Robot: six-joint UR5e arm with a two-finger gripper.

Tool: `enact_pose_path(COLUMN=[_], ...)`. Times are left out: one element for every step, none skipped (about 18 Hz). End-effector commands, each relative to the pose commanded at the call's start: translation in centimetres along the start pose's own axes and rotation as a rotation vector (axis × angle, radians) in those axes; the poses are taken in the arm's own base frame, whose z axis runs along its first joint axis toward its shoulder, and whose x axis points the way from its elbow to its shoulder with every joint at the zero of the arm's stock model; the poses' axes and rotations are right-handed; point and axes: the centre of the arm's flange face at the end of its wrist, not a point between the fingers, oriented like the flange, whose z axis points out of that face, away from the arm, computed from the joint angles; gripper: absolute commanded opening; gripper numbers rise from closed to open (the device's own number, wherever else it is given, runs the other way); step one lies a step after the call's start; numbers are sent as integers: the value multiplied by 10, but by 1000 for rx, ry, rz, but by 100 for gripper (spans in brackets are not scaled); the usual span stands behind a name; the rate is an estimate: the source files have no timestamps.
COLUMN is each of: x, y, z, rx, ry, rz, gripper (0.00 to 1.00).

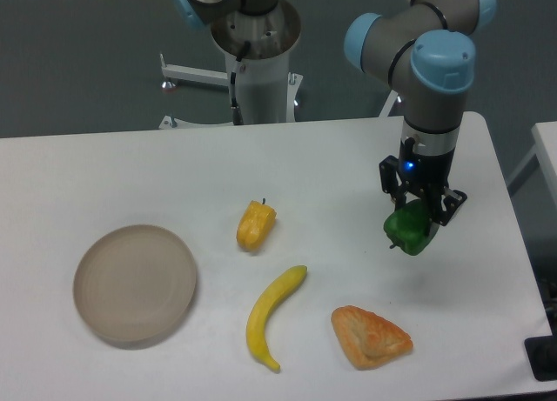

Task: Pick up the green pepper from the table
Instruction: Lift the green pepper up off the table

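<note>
The green pepper (409,230) hangs above the white table (104,175), toward its right side, and a faint shadow lies on the surface below it. My gripper (419,211) is shut on the pepper from above, its black fingers clasping the upper part. The pepper's lower half shows glossy and dark green below the fingers.
A yellow-orange pepper (255,225) lies near the table's middle, with a banana (270,316) in front of it. A croissant (369,337) sits at the front, below the held pepper. A round beige plate (135,284) rests at the left. The table's right edge is close.
</note>
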Motion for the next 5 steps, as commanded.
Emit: enact_pose_path(x=[-1,-1,-1,-1,-1], y=[1,1,1,1,1], z=[-1,-2,-2,-1,-1], rx=[-6,-8,-8,-8,-8], ry=[-1,-2,-2,-1,-1], rz=[11,11,11,11,11], gripper=[32,32,32,33,33])
